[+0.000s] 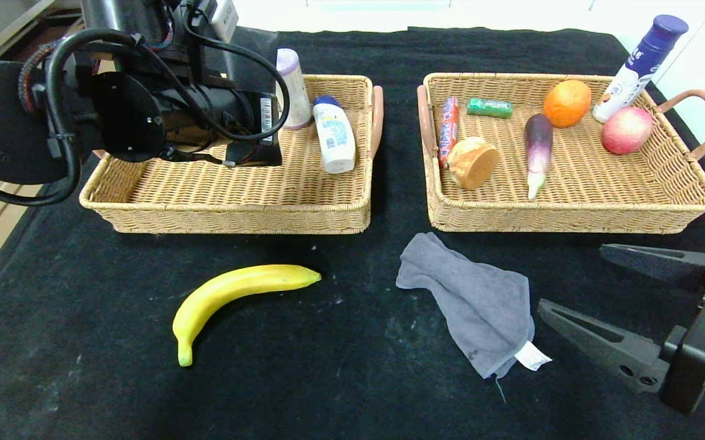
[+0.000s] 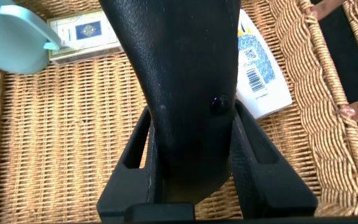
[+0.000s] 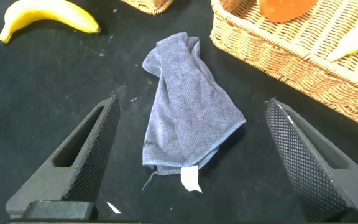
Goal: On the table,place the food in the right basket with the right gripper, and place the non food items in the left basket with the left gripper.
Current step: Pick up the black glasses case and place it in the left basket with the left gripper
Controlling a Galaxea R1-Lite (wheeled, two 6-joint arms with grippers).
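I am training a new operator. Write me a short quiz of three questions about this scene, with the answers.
1. True or false: the banana already lies in the right basket.
2. Which thing lies on the table just in front of the open right gripper?
A. grey cloth
B. apple
C. eggplant
3. Short answer: the left gripper is closed on a black object. Over which basket does it hang?

Key
1. False; it lies on the table, in front of the baskets.
2. A
3. The left basket.
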